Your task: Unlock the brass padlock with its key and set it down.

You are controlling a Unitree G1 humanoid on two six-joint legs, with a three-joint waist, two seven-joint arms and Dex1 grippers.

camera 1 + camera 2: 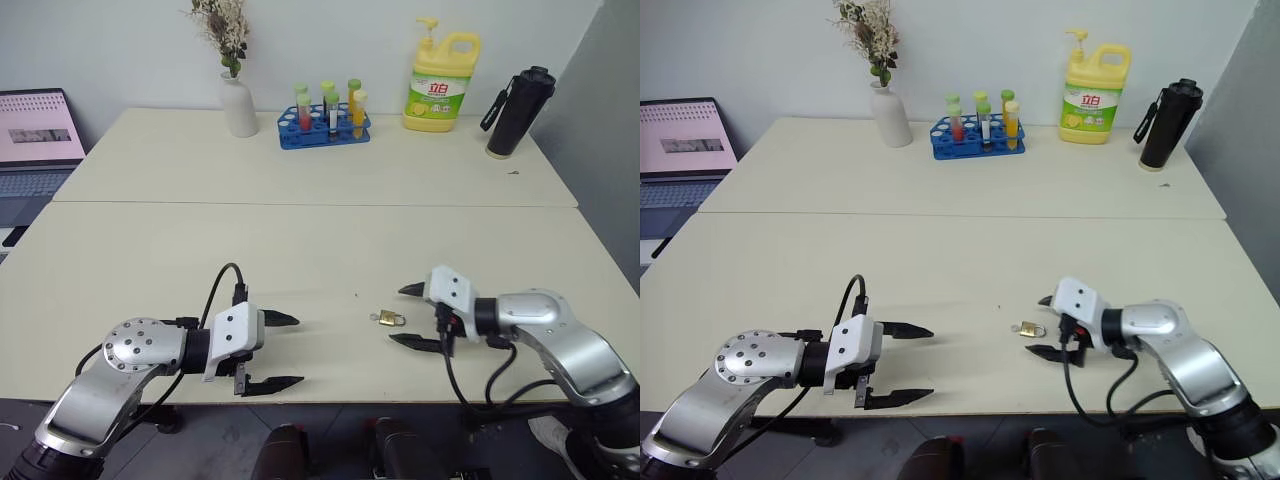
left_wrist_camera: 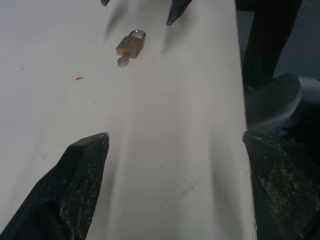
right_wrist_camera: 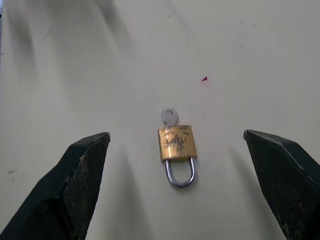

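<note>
1. The brass padlock [image 1: 390, 319] lies flat on the near table [image 1: 150, 260], close to its front edge and somewhat toward its right end. Nothing touches it.
2. The key [image 3: 169, 117] is seated in the bottom of the lock body, its round head protruding. The silvery shackle [image 3: 180, 172] projects from the opposite end and looks closed.
3. The right gripper [image 1: 413, 316] sits just beside the padlock on its right, pointing left toward it. Its two black fingers are spread wide and grasp nothing. One fingertip [image 1: 409, 290] lies toward the back of the table from the lock, the other toward the front edge. In the right wrist view the padlock lies between the two fingers, short of both tips, shackle end nearest the gripper.
4. The left gripper [image 1: 280, 350] is at the front edge, well apart from the padlock on its left, pointing right toward it. Its fingers are likewise released and empty.
5. A small red speck [image 3: 204, 78] marks the tabletop near the key end of the lock.
6. Along the back edge of the far table stand a white vase [image 1: 239, 103], a blue tube rack [image 1: 323, 128], a yellow detergent bottle [image 1: 441, 85] and a black flask [image 1: 518, 112]. A laptop [image 1: 38, 140] sits off the left edge.
</note>
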